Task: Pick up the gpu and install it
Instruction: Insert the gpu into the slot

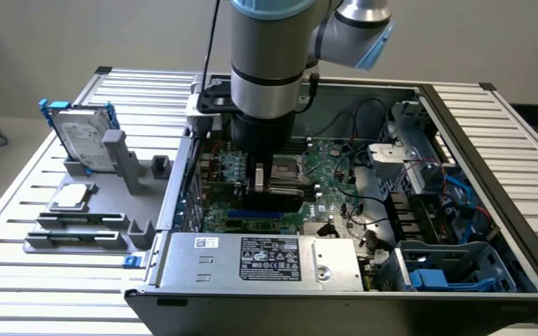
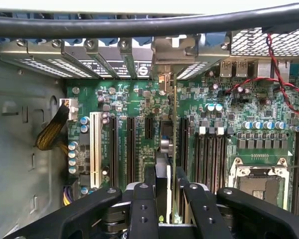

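The gpu (image 2: 174, 129) stands on edge, a thin green board with a black face, over a black expansion slot on the green motherboard (image 2: 139, 99). Its metal bracket end (image 2: 172, 57) sits at the rear slot openings of the computer case. My gripper (image 2: 168, 211) is shut on the card's near end, with one black finger (image 2: 143, 209) on each side. In the exterior view my gripper (image 1: 274, 187) reaches straight down into the open case, low over the motherboard (image 1: 330, 157).
A grey fixture (image 1: 92, 234) at the exterior view's left holds a silver hard drive in a blue frame (image 1: 84, 143), a processor chip (image 1: 71, 196) and narrow memory sticks (image 1: 78, 218). Inside the case are the power supply (image 1: 260, 259), the processor socket (image 2: 259, 181), a white slot (image 2: 95, 149) and red cables (image 2: 269, 79).
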You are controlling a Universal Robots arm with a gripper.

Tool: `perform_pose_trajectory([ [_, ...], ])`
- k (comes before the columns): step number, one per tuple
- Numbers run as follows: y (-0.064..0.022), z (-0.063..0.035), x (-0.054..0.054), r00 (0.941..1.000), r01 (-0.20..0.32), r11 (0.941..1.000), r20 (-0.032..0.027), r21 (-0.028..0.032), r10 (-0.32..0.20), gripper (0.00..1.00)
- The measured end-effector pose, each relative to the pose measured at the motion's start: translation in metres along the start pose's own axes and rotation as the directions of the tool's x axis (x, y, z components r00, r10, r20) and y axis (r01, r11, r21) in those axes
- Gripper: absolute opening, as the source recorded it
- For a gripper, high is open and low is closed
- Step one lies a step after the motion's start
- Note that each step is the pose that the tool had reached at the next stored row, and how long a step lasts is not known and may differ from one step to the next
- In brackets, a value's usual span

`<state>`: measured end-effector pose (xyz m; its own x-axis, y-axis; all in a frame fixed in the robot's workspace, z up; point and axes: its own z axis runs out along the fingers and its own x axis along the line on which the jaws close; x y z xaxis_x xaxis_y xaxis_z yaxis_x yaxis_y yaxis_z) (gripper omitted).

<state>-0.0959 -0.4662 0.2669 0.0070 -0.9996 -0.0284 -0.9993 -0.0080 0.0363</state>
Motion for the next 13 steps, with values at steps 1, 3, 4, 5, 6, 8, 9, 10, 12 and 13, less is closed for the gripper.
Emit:
perform_pose_trajectory([
  [1,0.0001,0.0002,0.0,1.0,0.001,1.0,-0.0002,-0.0001,-0.001,0.26],
  [3,0.0005,0.0004,0.0,1.0,0.005,1.0,-0.0003,-0.0002,-0.005,0.26],
  [4,0.0007,0.0005,0.0,1.0,0.008,1.0,-0.0002,-0.0002,-0.008,0.26],
  [5,0.0008,0.0006,0.0,0.9999,0.011,0.9999,-0.0003,-0.0003,-0.011,0.26],
  [6,0.0008,0.0007,0.0,0.9999,0.014,0.9999,-0.0004,-0.0004,-0.014,0.26],
  [8,0.0009,0.0009,0.0,0.9998,0.019,0.9998,-0.0006,-0.0005,-0.019,0.26],
  [9,0.0009,0.0012,0.0,0.9998,0.019,0.9998,-0.0005,-0.0004,-0.019,0.26],
  [10,0.0009,0.0016,0.0,0.9998,0.02,0.9998,-0.0003,-0.0004,-0.02,0.26],
  [12,0.0009,0.0025,0.0,0.9998,0.02,0.9998,0.0002,-0.0005,-0.02,0.26],
  [13,0.0009,0.0031,0.0,0.9998,0.02,0.9998,0.0008,-0.0005,-0.02,0.26],
])
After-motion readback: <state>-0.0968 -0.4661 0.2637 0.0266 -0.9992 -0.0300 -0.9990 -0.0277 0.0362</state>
